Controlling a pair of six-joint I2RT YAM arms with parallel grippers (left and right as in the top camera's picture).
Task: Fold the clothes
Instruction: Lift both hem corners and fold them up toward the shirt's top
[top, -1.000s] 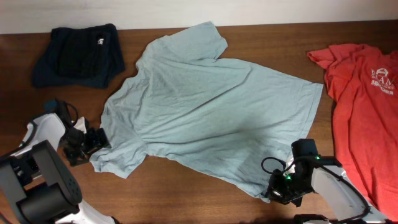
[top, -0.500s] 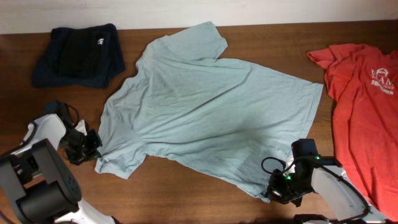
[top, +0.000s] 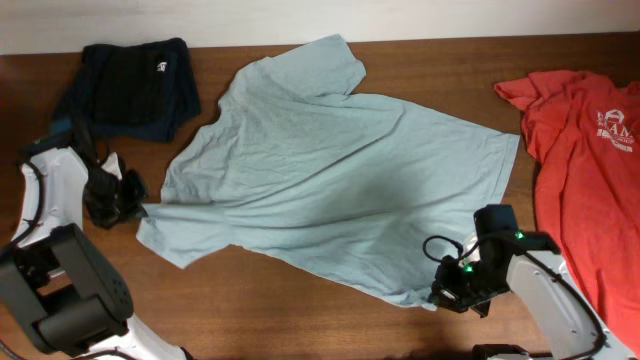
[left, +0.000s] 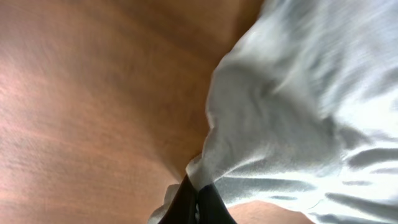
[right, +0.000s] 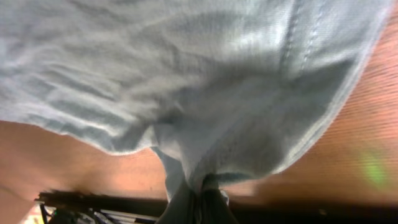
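Note:
A pale blue-grey T-shirt (top: 330, 170) lies spread on the brown table, neck toward the left. At the shirt's left sleeve edge my left gripper (top: 135, 205) is shut on the cloth; the left wrist view shows the pale fabric (left: 298, 106) pinched between its dark fingers (left: 186, 205). My right gripper (top: 448, 292) is shut on the shirt's bottom hem near the front right, and the hem (right: 261, 124) bunches into the jaws in the right wrist view. A coral-red T-shirt (top: 585, 170) with a white print lies at the right edge.
A folded dark navy garment (top: 128, 88) sits at the back left. Bare wooden table (top: 300, 320) shows in front of the blue-grey shirt and between it and the red shirt. The table's far edge meets a white wall.
My left gripper closed on the sleeve edge and pulled it back and to the left, stretching the sleeve. The right gripper stayed shut on the hem, shifting slightly.

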